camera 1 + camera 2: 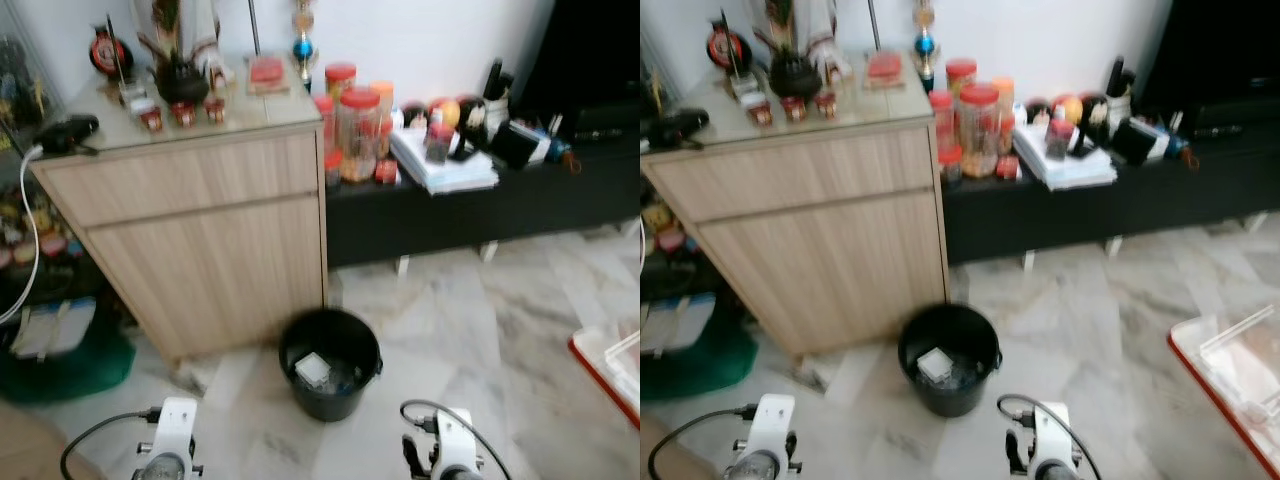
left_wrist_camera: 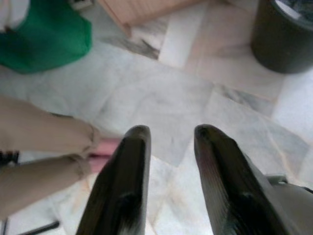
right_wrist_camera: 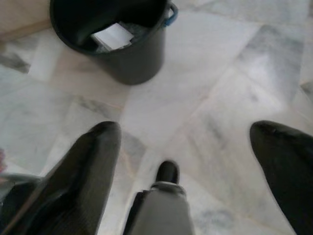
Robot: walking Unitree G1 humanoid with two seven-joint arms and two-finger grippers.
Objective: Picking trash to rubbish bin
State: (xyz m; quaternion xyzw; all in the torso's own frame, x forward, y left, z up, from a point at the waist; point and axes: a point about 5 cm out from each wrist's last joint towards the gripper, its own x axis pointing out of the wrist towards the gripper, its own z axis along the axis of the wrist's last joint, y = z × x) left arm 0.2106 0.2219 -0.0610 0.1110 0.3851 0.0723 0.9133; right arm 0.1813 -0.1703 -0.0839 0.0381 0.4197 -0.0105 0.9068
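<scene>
Black bin (image 1: 330, 362) w/ white trash (image 1: 313, 369), grey-veined marble floor (image 1: 470, 320), green bag (image 2: 46, 36)

Two white-and-silver moulded forearm housings (image 1: 168, 440) and (image 1: 455, 445) — each with a thin black cable looped from the wrist.

Left gripper (image 2: 171, 142): two long glossy black tapered fingers.

Right gripper (image 3: 198, 147): same black fingers — grey cylindrical part with black knob between them.

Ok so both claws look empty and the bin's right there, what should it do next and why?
Probably turn away to look for more trash. The black bin already holds a white piece, and the left claw and right claw hold nothing, with bare marble floor beneath them.
</scene>
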